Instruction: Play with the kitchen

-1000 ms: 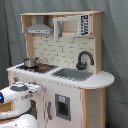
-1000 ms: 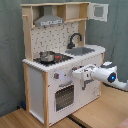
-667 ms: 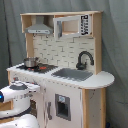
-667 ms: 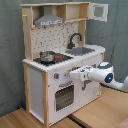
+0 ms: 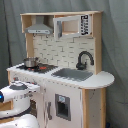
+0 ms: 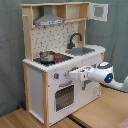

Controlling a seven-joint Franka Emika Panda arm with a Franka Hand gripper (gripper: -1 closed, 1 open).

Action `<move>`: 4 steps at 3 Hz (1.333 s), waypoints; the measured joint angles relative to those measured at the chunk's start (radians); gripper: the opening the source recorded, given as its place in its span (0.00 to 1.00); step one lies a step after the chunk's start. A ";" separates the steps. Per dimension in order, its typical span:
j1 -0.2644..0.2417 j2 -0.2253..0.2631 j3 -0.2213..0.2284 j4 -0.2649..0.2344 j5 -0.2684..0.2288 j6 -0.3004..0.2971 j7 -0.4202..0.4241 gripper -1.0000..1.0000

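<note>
A tall toy kitchen [image 6: 50,75] of white panels and light wood stands on a wooden floor [image 6: 30,119] before a grey curtain [image 6: 10,55]. On its worktop, a small metal pot [image 6: 47,56] sits on the stove [image 6: 56,58] near the front left corner. A grey sink [image 6: 81,50] lies toward the right end, with a black curved faucet [image 6: 74,39] at its back edge. A grey hood [image 6: 49,21] hangs above the stove, and a white-framed microwave door [image 6: 98,11] stands at the top right. Below the worktop, the oven door [image 6: 63,96] has a dark window. A white robot arm [image 6: 106,76] reaches in from the second exterior view's right, its gripper [image 6: 73,74] at the kitchen's front panel, just above the oven door.
</note>
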 joint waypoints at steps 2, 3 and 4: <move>0.002 0.007 -0.001 -0.019 0.002 -0.007 0.220 0.00; 0.002 0.009 -0.001 -0.018 0.003 -0.007 0.327 0.00; 0.002 0.009 -0.001 -0.019 0.003 -0.006 0.438 0.00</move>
